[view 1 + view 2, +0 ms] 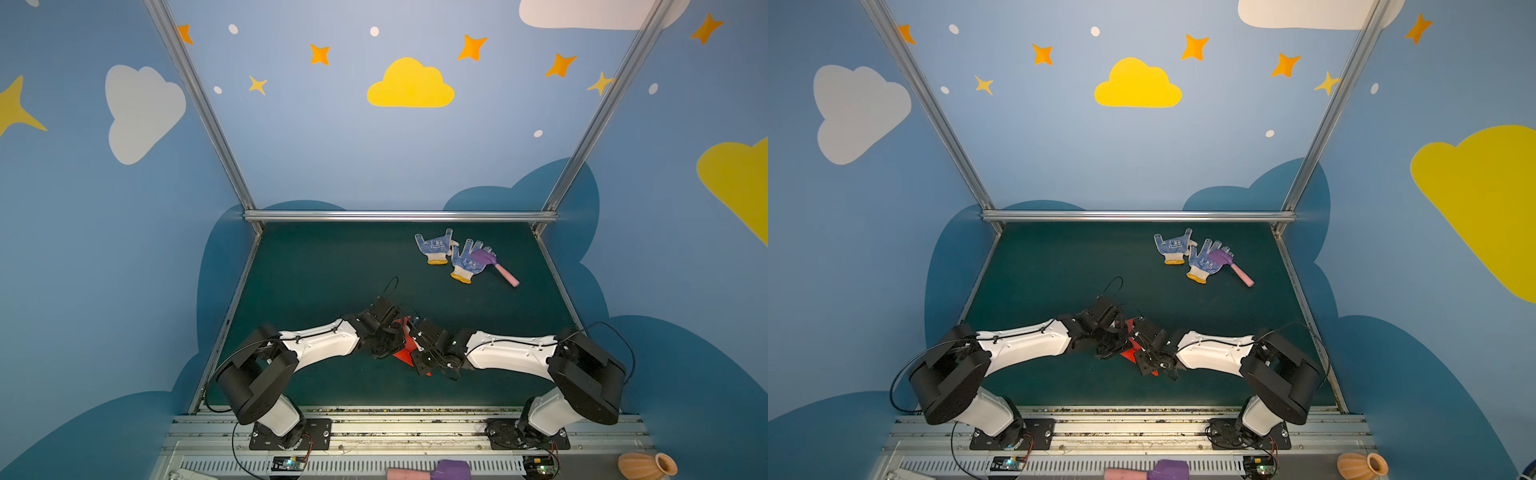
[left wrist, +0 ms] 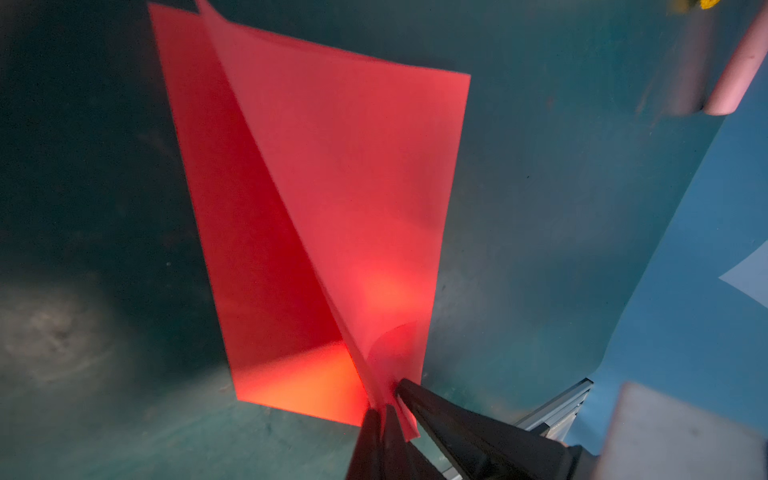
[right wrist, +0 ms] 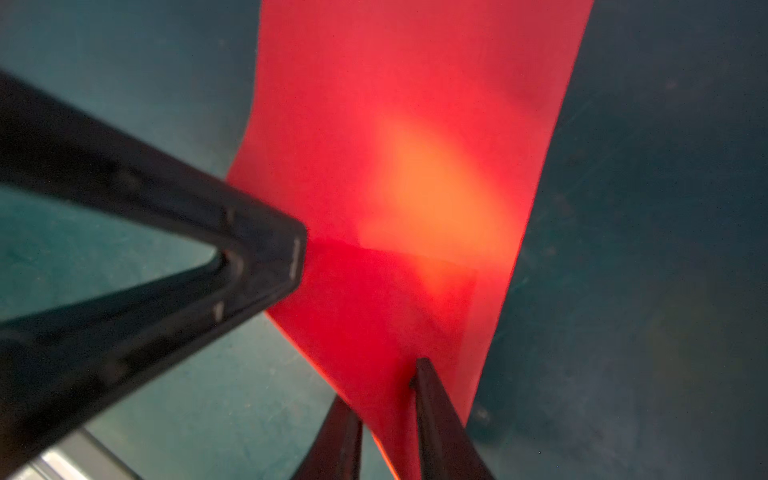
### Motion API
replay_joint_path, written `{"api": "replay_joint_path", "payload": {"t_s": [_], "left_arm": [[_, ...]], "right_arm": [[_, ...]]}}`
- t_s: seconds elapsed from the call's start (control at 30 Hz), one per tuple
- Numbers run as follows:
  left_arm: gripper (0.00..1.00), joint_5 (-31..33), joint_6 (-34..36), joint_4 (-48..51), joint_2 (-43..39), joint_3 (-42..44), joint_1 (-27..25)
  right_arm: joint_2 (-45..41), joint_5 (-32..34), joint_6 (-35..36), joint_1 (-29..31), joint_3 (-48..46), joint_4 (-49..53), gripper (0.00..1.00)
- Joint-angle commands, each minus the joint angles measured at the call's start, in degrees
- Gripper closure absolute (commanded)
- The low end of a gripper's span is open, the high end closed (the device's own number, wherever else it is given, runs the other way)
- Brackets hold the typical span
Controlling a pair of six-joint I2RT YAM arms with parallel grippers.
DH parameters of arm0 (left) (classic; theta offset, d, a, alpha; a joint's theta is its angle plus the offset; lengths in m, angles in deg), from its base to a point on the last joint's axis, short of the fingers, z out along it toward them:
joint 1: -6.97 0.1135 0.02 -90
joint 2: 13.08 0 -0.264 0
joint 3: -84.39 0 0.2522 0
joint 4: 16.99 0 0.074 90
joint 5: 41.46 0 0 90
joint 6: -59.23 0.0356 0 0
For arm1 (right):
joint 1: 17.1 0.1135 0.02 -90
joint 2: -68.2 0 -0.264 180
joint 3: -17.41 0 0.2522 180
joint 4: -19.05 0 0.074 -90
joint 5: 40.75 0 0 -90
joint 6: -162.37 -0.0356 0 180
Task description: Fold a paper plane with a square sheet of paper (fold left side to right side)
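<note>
The square sheet of paper [image 2: 332,187] is bright red and folded into a narrower rectangle, its two layers gaping like a book. In both top views only small red parts [image 1: 405,354] [image 1: 1128,354] show between the two arms at the table's middle front. My left gripper [image 2: 380,409] [image 1: 395,338] is shut on one corner of the sheet. My right gripper [image 3: 384,384] [image 1: 417,345] straddles the sheet close by, its fingers a little apart, one on each side of the paper. A left finger [image 3: 266,257] touches the sheet's edge in the right wrist view. No paper plane is in view.
Two blue-dotted white gloves [image 1: 434,247] [image 1: 467,262] and a purple-and-pink toy shovel [image 1: 496,264] lie at the back right of the green mat [image 1: 324,270]. Aluminium rails edge the mat. A second toy shovel and an orange vase [image 1: 646,465] sit beyond the front rail.
</note>
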Motion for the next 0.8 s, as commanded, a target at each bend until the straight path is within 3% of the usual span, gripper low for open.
{"api": "replay_joint_path", "payload": {"t_s": [0.0,0.27,0.77], "left_arm": [[0.96,0.29,0.48,1.45,0.62,-1.63,-0.07],[0.96,0.54,0.74,1.76,0.62,-1.62,-0.09],[0.96,0.60,0.92,1.84,0.95,-1.62,-0.27]], "right_arm": [[-1.96,0.93,-0.31,0.28,-0.17,1.54,0.71],[-2.97,1.07,-0.38,0.28,0.90,2.81,0.66],[-3.10,0.97,-0.86,0.28,1.42,3.11,0.70]]}}
